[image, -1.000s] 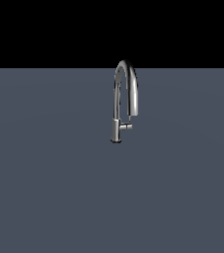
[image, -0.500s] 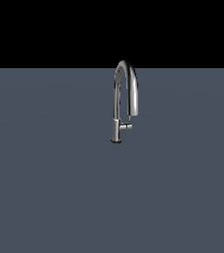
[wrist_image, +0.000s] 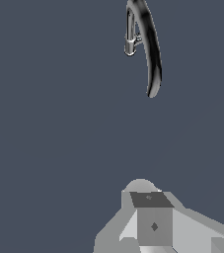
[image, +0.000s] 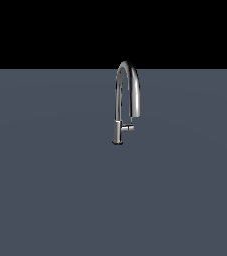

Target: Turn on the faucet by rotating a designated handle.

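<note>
The chrome gooseneck faucet (image: 118,107) stands upright on a flat grey surface (image: 45,190) in the exterior view. Its handle (image: 128,128), a short thin bar, sticks out of the lower stem toward the exterior view's right. The spout arches over and ends above the handle. In the wrist view the faucet (wrist_image: 152,54) is far from my gripper (wrist_image: 150,198), and the handle (wrist_image: 139,41) shows small beside the stem. My gripper's fingers look pressed together with no gap and hold nothing. Neither the arm nor the gripper shows in the exterior view.
The grey surface (wrist_image: 49,123) stretches all around the faucet. A black background lies behind it in the exterior view.
</note>
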`<action>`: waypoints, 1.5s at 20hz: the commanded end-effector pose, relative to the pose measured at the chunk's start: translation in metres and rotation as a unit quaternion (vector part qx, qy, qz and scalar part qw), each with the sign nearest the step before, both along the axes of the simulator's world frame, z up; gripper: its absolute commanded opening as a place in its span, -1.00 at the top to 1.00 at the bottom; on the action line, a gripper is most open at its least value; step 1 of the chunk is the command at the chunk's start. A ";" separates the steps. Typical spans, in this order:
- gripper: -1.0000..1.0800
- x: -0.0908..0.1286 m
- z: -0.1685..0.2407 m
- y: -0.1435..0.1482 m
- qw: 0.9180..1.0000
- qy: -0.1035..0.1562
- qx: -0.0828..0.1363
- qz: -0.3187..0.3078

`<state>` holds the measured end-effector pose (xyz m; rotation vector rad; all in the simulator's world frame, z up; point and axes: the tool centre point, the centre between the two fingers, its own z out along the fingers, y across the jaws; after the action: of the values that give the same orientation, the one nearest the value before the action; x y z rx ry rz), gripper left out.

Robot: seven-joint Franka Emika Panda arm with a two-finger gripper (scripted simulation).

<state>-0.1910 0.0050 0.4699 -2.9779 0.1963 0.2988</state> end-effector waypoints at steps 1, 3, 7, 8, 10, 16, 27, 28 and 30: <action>1.00 0.015 -0.004 -0.001 1.000 0.017 0.013 -0.014; 1.00 0.026 -0.007 -0.002 0.999 0.030 0.024 -0.026; 1.00 0.049 -0.015 -0.004 0.996 0.057 0.046 -0.049; 1.00 0.055 -0.017 -0.005 0.995 0.064 0.051 -0.055; 1.00 0.066 -0.022 -0.006 0.993 0.077 0.062 -0.067; 1.00 0.099 -0.038 -0.012 0.983 0.118 0.096 -0.102; 1.00 0.155 -0.076 -0.025 0.954 0.194 0.159 -0.166; 1.00 0.160 -0.080 -0.027 0.950 0.201 0.164 -0.172; 1.00 0.170 -0.088 -0.030 0.943 0.215 0.176 -0.183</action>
<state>-0.0286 -0.0224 0.3879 -2.4560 0.6385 0.8095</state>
